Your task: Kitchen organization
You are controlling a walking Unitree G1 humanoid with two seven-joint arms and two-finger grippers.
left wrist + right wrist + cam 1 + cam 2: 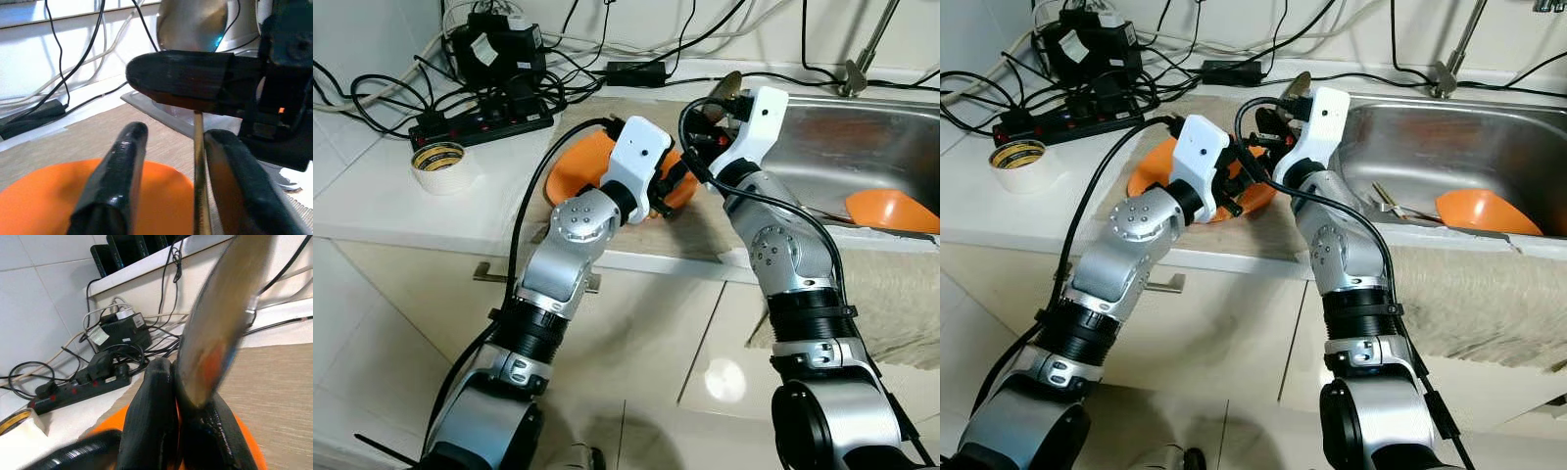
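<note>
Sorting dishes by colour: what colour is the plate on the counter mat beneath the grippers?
Orange; the plate shows best in the left eye view.

Both grippers meet over the orange plate (1151, 168) on the counter mat — another orange bowl (1485, 212) sits in the sink (1449, 137).

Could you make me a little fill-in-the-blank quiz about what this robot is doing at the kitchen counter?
1. The right gripper has its fingers shut on a metal ____.
2. Below both grippers, on the beige mat, lies an ____ plate.
3. A second orange dish sits inside the steel ____.
4. On the counter at the robot's left stands a roll of ____, near the black power strip.

Missing words: spoon; orange; sink; tape
</note>
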